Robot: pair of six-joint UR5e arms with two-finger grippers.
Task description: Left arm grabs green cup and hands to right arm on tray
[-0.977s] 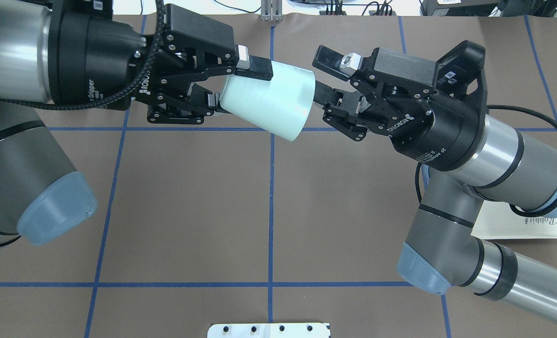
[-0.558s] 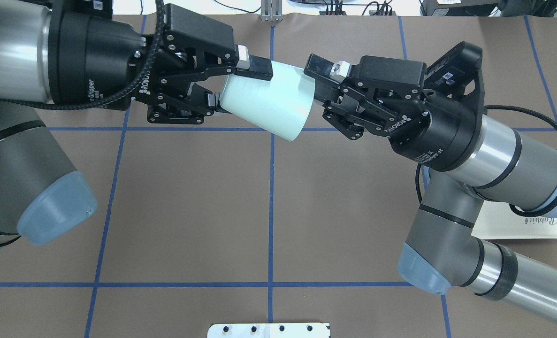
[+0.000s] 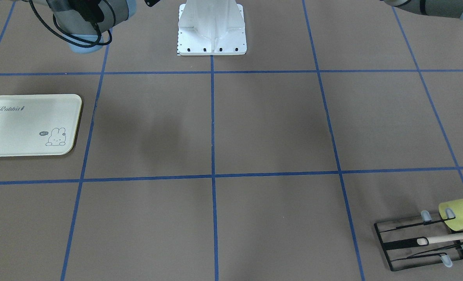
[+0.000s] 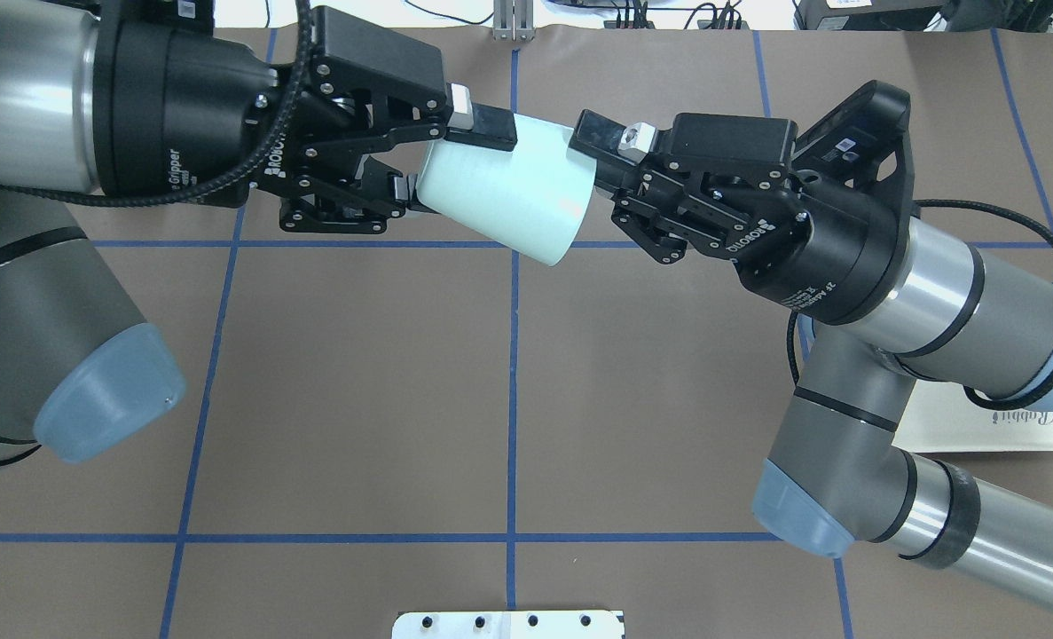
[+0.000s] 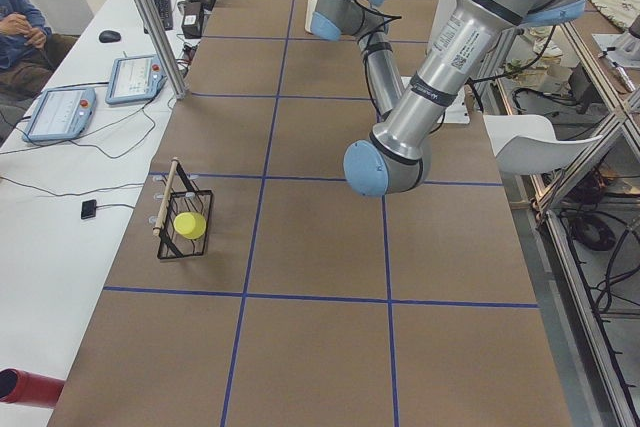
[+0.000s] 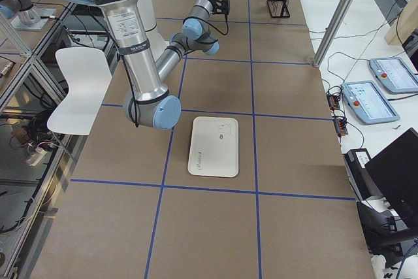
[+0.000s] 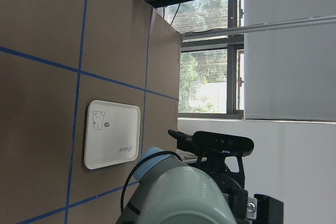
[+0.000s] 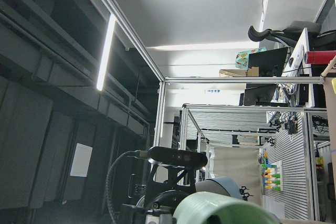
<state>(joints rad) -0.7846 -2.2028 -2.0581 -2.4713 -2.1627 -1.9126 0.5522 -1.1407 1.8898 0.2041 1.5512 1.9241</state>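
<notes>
The pale mint-green tapered plastic tumbler [image 4: 513, 191] is hanging over the brown blue-taped table [image 4: 357, 373], lying sideways, its long axis running arm to arm: base toward the left arm, mouth toward the right. The left arm's black two-finger gripper [image 4: 442, 164] is pinching it near the base. The right arm's black two-finger gripper [image 4: 599, 169] is reaching in at the mouth and seems to be nipping the rim, one finger outside, the other hidden. The cream rectangular plastic tray [image 3: 20, 128] is sitting well apart on the right arm's side, open table around it.
</notes>
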